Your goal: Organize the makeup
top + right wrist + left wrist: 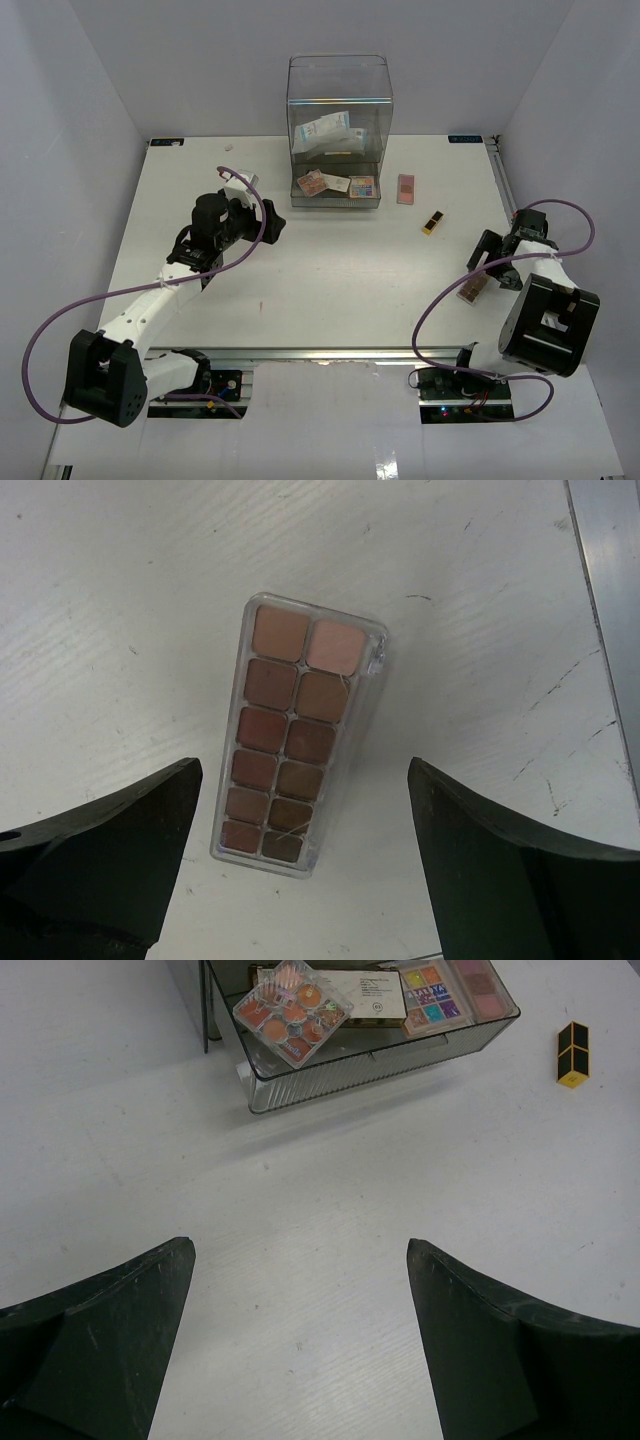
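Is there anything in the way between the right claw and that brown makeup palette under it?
No, nothing visible is in the way. The right gripper is open, its fingers standing either side of the brown palette, which lies flat on the table by itself.

Left arm [150, 310] reaches forward, left gripper [300, 1250] spread wide, right arm [545, 320] folded near its base, right gripper [300, 768] spread wide, facing down
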Motion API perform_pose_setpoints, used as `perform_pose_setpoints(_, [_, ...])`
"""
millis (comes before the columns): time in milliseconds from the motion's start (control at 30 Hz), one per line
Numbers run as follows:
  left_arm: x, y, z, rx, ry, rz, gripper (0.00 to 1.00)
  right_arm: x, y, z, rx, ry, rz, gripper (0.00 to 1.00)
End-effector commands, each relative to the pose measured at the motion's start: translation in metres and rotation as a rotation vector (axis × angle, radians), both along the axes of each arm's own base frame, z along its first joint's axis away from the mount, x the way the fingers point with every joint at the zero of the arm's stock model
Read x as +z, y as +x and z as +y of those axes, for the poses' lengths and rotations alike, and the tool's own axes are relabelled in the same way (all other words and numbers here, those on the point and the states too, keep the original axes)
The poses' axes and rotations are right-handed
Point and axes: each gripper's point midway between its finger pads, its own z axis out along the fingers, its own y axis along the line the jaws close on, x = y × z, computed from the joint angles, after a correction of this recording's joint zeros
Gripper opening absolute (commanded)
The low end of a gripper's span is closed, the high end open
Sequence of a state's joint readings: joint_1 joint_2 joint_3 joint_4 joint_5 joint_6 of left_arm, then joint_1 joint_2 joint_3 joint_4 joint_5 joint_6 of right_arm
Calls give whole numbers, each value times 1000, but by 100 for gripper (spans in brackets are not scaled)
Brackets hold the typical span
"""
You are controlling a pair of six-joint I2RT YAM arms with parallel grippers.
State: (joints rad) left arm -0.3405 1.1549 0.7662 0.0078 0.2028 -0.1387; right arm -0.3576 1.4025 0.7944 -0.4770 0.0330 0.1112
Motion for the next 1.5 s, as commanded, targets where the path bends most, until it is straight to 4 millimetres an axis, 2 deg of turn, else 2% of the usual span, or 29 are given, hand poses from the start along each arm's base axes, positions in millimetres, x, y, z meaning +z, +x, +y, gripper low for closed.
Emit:
perform_pose_setpoints(0, [3,0,-2,-14,-8,-15,98,-7,15,-6,-70,2,-28,90])
perform_pose_setpoints(233, [6,0,-1,-9,-5,-23,98,-22,20,-2,-76,37,-6,91])
perform_pose_setpoints(400, [9,0,-2,-13,-9,-28,98,-25,21,2,-60,57,-6,100])
perform_pose_setpoints(467, [9,0,-2,-13,-9,-30,98,-27,20,4,-47,65,-1,91])
perform_pose_setpoints(567, [12,-1,-2,-13,-11,-35,98,-31,21,10,-11,94,1,82])
perform_pose_setpoints(600, [13,-2,-1,-13,-13,-39,98,-31,21,15,16,115,-4,75])
perform_pose_setpoints(733, [17,-3,-1,-14,-17,-49,98,-30,23,18,48,120,-27,63])
perform_pose_setpoints(1000, [32,-7,-2,-22,-38,-85,98,-32,25,31,150,157,-50,32])
perform_pose_setpoints(1100, [37,-9,-1,-24,-45,-98,98,-23,34,37,220,135,-107,28])
perform_pose_setpoints(1167, [39,-11,-2,-27,-50,-104,98,-1,48,45,301,122,-219,25])
perform_pose_setpoints(1300, [43,-13,-2,-32,-59,-108,98,29,61,64,436,96,-334,19])
perform_pose_setpoints(1467, [48,-15,-3,-36,-67,-122,98,67,77,101,625,75,-454,14])
